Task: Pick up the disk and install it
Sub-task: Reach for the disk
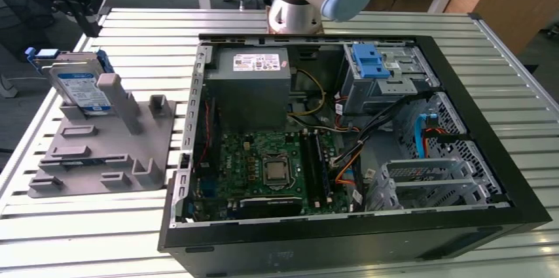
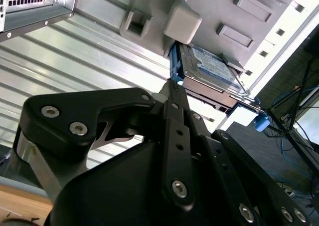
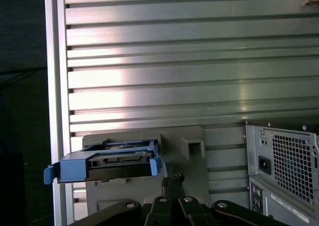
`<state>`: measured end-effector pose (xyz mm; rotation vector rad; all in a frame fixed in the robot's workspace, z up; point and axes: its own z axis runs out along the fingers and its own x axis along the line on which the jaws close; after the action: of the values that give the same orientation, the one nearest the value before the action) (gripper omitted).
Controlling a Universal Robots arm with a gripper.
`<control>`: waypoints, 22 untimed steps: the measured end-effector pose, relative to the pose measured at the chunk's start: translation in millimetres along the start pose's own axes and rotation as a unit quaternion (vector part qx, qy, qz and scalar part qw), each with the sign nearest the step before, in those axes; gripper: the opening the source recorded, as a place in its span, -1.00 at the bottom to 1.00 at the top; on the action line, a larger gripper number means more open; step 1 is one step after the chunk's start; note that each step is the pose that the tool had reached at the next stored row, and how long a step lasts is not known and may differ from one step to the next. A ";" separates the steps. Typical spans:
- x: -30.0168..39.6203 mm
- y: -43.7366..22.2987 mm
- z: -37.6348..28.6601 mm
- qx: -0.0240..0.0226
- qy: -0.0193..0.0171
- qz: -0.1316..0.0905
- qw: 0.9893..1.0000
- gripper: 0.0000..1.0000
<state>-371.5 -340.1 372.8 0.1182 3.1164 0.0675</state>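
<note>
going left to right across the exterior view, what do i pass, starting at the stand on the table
disk → grey power supply box → blue latch

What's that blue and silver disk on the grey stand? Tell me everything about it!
The disk is a flat silver metal rectangle with a white-and-blue label on its face. A bright blue plastic frame wraps around its edges, with small tabs sticking out at one end. It rests tilted in a grey plastic stand on the slatted metal table, to the exterior view's left of the open computer case. Only the stand touches it. The robot's hand is near but apart.
</note>
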 end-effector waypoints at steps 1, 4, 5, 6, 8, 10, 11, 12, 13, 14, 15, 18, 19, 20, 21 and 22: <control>1.3 0.0 0.0 0.000 0.000 0.000 1.000 -0.79; 6.0 -0.2 0.0 0.000 0.000 0.000 1.000 -0.79; 7.6 -0.3 0.0 0.000 0.000 0.000 1.000 -0.79; 9.3 -0.3 0.0 0.000 0.000 0.000 1.000 -0.79; 13.0 -0.2 0.1 0.000 0.000 0.000 1.000 -0.79; 17.4 0.8 0.2 0.000 0.000 0.000 1.000 -0.79; 20.0 1.6 0.3 0.000 0.000 0.000 1.000 -0.79; 23.3 2.6 0.6 0.000 0.000 0.000 1.000 -0.79; 27.5 3.8 1.1 0.000 0.000 0.000 1.000 -0.79; 32.1 5.2 1.7 0.000 0.000 0.000 1.000 -0.79; 36.7 6.2 2.4 0.000 0.000 0.000 1.000 -0.79; 50.9 8.4 4.2 0.000 0.000 0.000 1.000 -0.79; 55.2 8.1 4.7 0.000 0.000 0.000 1.000 -0.79; 58.8 7.7 4.9 0.000 0.000 0.000 1.000 -0.79; 61.3 7.5 5.1 0.000 0.000 0.000 1.000 -0.79; 62.5 7.0 5.2 0.000 0.000 0.000 1.000 -0.79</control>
<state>-433.2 -328.1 366.7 0.1182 3.1164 0.0675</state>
